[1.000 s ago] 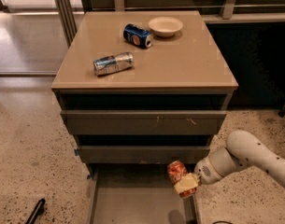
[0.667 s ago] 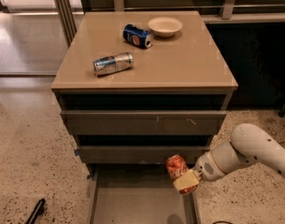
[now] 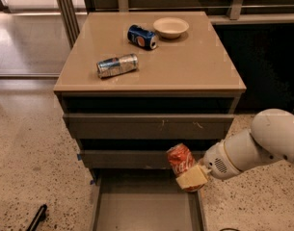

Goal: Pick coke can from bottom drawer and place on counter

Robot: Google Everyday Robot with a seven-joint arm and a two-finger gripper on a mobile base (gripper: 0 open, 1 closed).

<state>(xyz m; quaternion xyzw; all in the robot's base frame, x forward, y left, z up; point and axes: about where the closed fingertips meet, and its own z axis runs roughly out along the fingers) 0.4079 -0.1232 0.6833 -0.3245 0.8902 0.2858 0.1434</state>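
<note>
We hold the small red-orange aluminium coke can (image 3: 180, 159) in the cream-coloured claw (image 3: 190, 176), which is clamped on the can's lower end. The can hangs tilted above the right side of the open, shallow grey bottom drawer (image 3: 137, 211), just in front of the middle drawer front (image 3: 132, 159). Risk: a straight lift may strike the overhanging edge of the glossy tan tabletop (image 3: 194, 66), and the low, tilted grip may let the can slip. The white arm (image 3: 262, 143) reaches in from the right, forearm sloping down-left.
</note>
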